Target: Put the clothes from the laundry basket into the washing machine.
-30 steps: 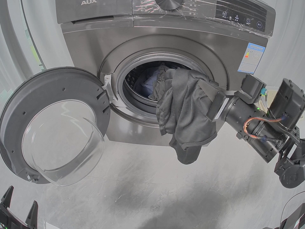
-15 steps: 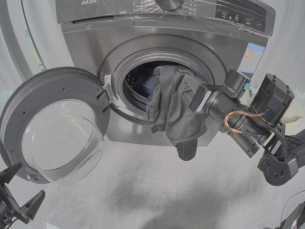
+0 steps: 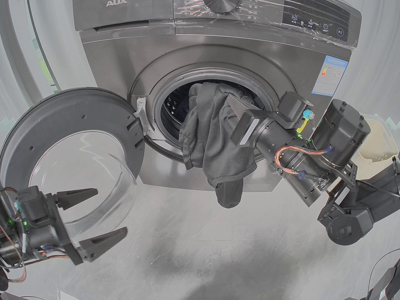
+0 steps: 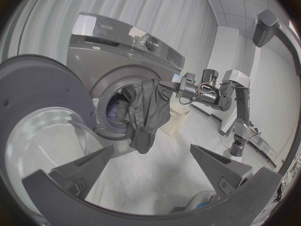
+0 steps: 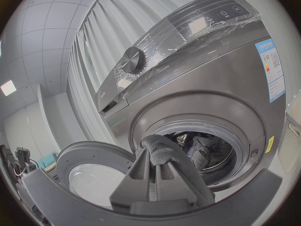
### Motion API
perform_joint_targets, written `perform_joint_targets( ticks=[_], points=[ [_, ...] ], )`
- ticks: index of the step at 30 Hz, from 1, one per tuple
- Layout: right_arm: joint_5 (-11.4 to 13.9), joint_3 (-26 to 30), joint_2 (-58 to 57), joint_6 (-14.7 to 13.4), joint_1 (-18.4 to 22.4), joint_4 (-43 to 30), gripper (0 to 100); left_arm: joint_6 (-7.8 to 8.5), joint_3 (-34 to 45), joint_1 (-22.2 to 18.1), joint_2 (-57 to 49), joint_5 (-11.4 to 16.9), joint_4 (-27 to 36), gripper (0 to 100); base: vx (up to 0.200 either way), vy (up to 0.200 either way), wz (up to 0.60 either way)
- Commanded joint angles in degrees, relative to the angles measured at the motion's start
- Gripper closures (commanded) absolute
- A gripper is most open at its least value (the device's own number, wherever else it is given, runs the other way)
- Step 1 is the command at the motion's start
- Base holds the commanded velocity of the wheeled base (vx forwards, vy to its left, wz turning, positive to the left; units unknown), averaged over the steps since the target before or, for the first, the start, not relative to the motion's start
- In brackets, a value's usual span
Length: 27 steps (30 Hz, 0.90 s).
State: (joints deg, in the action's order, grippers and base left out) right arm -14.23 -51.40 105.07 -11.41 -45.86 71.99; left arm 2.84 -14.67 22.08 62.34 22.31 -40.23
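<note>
- Right gripper (image 3: 238,105): clamped shut on dark grey garment (image 3: 214,146), level with the upper part of the drum opening.
- Upper end of dark grey garment at the mouth of washing machine (image 3: 125,55); remainder hanging across the front of the opening, lower end below the rim, clear of the floor.
- Other clothes (image 5: 207,149): inside the drum.
- Door (image 3: 62,117): swung open on the left side.
- Left gripper (image 3: 111,211): fingers spread wide, empty, low in front of the door glass.
- Laundry basket (image 3: 377,155): cream, on the floor beside the machine, right side.
</note>
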Motion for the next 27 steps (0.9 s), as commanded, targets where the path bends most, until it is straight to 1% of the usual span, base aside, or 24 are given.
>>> perform_joint_targets(
  ticks=[1,3,5,6,7,8,10,11,12,13,16,17,18,20,24,27],
  points=[
    [0.0,-0.9,2.1,0.3,0.0,0.9,100,-0.29,-3.6,7.0,16.2,-2.6,-6.7,0,0.000,0.000,0.00],
    [0.1,-0.8,2.1,0.8,0.0,1.0,100,-0.38,-5.0,7.3,20.4,-2.6,-9.9,0,0.000,0.000,0.00],
    [0.0,-0.8,2.1,0.8,0.0,1.0,100,-0.47,-5.4,7.3,21.4,-2.6,-10.7,0,0.000,0.000,0.00],
    [0.0,-0.8,2.0,0.8,0.0,1.0,100,-0.99,-6.3,7.5,23.6,-2.6,-12.7,0,0.000,0.000,0.00],
    [0.0,-0.8,2.0,0.8,0.0,1.0,100,-0.99,-6.3,7.5,23.6,-2.6,-12.7,0,0.000,0.000,0.00],
    [0.0,-0.8,2.0,0.8,0.0,1.0,100,-1.79,-7.0,8.2,26.0,-3.2,-15.0,0,0.000,0.000,0.00],
    [0.0,-0.6,2.1,0.8,0.0,1.0,100,-2.66,-7.9,9.3,27.8,-5.0,-17.3,0,0.000,0.000,0.00],
    [0.0,-0.7,2.1,0.8,0.0,1.0,100,-2.84,-8.2,9.4,28.3,-5.3,-17.6,0,0.000,0.000,0.00],
    [0.0,-0.8,2.1,0.8,0.0,1.0,100,-3.54,-9.2,9.8,29.6,-5.7,-18.6,0,0.000,0.000,0.00],
    [0.0,-0.9,2.1,0.9,-0.1,1.0,100,-3.90,-9.7,10.0,30.2,-5.7,-18.9,0,0.000,0.000,0.00],
    [0.0,-0.8,2.1,1.1,-0.2,1.1,100,-5.74,-10.8,11.1,31.4,-5.7,-19.2,0,0.000,0.000,0.00],
    [0.0,-0.8,2.1,1.1,-0.2,1.0,100,-5.83,-10.8,11.2,31.4,-5.7,-19.2,0,0.000,0.000,0.00],
    [0.0,-0.7,2.0,1.1,-0.1,1.0,100,-7.67,-11.9,12.0,32.5,-5.7,-19.2,0,0.000,0.000,0.00],
    [0.0,-0.7,2.0,1.2,-0.1,1.0,100,-9.34,-13.2,12.5,33.6,-5.7,-19.3,0,0.000,0.000,0.00],
    [0.0,-0.6,1.8,1.2,-0.2,1.0,100,-10.93,-16.1,12.6,37.2,-5.7,-19.4,0,0.000,0.000,0.00],
    [0.0,-0.5,1.6,1.2,-0.2,1.0,100,-11.54,-18.2,12.6,39.3,-5.7,-19.4,0,0.000,0.000,0.00]
  ],
)
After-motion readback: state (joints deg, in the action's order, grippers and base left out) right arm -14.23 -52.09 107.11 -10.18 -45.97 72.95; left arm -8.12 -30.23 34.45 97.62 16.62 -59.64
